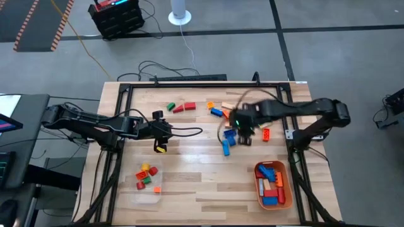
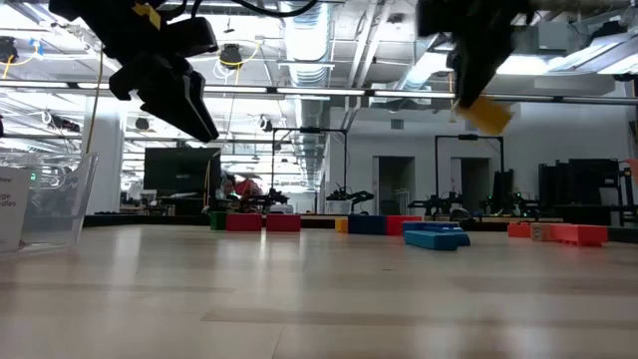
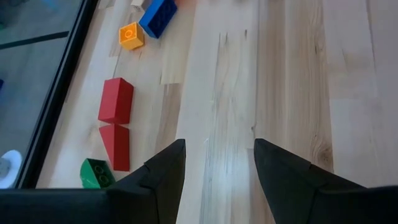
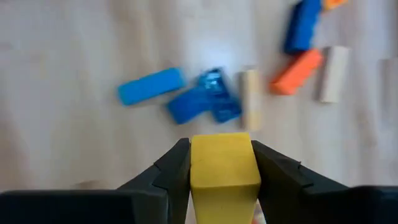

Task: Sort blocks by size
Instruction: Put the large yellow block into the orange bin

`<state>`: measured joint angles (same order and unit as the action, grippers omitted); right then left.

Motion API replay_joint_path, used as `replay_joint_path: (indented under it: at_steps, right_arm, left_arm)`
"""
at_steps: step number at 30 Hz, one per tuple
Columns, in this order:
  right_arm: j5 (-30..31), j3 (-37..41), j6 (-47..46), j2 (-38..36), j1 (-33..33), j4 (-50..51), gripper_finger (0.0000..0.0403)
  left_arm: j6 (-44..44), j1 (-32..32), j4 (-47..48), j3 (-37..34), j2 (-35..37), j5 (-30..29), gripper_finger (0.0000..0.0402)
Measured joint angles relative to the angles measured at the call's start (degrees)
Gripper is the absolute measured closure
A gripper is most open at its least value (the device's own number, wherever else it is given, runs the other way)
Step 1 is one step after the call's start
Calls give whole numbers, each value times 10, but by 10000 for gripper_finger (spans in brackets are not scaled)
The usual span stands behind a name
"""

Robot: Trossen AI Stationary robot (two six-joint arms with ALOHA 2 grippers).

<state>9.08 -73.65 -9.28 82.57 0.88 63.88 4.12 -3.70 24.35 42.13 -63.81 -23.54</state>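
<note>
A yellow block [image 4: 224, 167] is pinched lengthwise in the right gripper [image 4: 222, 163], raised right of centre; the left gripper [image 3: 217, 163] is spread.

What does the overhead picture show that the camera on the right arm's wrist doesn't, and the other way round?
Only the overhead view shows the left gripper open over bare wood, the orange tray of long blocks and the clear tray of small ones. Only the right wrist view shows the right gripper clamping a yellow block, lifted off the table. Both show the loose blue blocks beneath it.
</note>
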Motion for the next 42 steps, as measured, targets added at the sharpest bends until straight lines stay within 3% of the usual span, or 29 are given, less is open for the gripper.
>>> replay_joint_path:
  at_steps: [6,11,21,28,30,32,35,38,42]
  right_arm:
    - [-2,0,-177,-18,144,24,247]
    - [-2,0,-351,1,237,63,229]
    - [-7,0,-618,56,348,176,205]
    - [-27,0,-639,47,334,226,204]
    - [13,0,-639,39,323,211,203]
    - [59,0,-611,38,308,150,203]
    - [71,0,-535,41,287,52,203]
    - [118,0,-493,40,272,40,203]
    - [179,0,-487,39,262,79,203]
  left_arm:
    - [-11,0,7,0,0,0,217]
    - [-24,0,6,0,0,2,217]
    - [-38,-6,6,0,0,28,217]
    - [-34,-6,6,0,0,28,217]
    - [-32,-6,3,0,0,35,217]
    - [-13,-6,-8,-3,0,99,217]
    - [-7,-26,-133,-44,0,198,217]
    - [-28,-58,-266,-81,-11,183,217]
    - [-56,-79,-325,-82,-67,182,217]
